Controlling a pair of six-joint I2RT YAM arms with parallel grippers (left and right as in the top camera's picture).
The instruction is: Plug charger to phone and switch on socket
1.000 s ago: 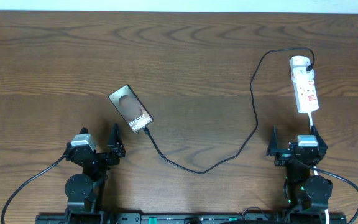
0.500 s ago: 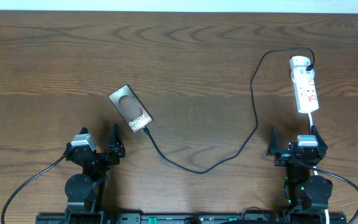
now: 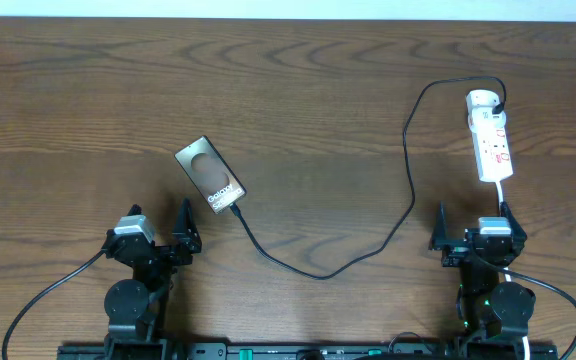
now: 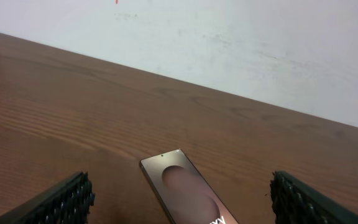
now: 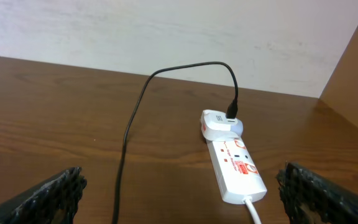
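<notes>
Plainly both arms sit at the bottom edge of the overhead frame, and neither holds anything. At lower left the left gripper [image 3: 160, 235] has its jaws spread wide and empty. The phone [image 3: 210, 178] lies on the bench [image 3: 68, 100] just up and to the right of it, left of centre, on a slant so its long axis runs from upper left to lower right.

The charger [image 3: 318, 274] meets the phone's lower-right end. It touches there, though from above I can't tell whether the tip is fully seated. From there it sags down through the middle of the frame, climbs on the right and loops over to its plug, which sits in the top end of the socket [image 3: 491, 140].

That socket lies in the upper right, its long axis running nearly straight up and down the frame, rounded end uppermost. Its white lead trails down toward the right gripper [image 3: 473, 232], which is at lower right and likewise spread open with nothing between its fingers.

What matters for the next move, I'd say, is this: the socket is directly ahead of the right gripper, end-on to it, and well apart from the left one — so the right arm is the one placed to reach forward along the strip to the switch. Which of the small red marks is the switch is too small to tell.
</notes>
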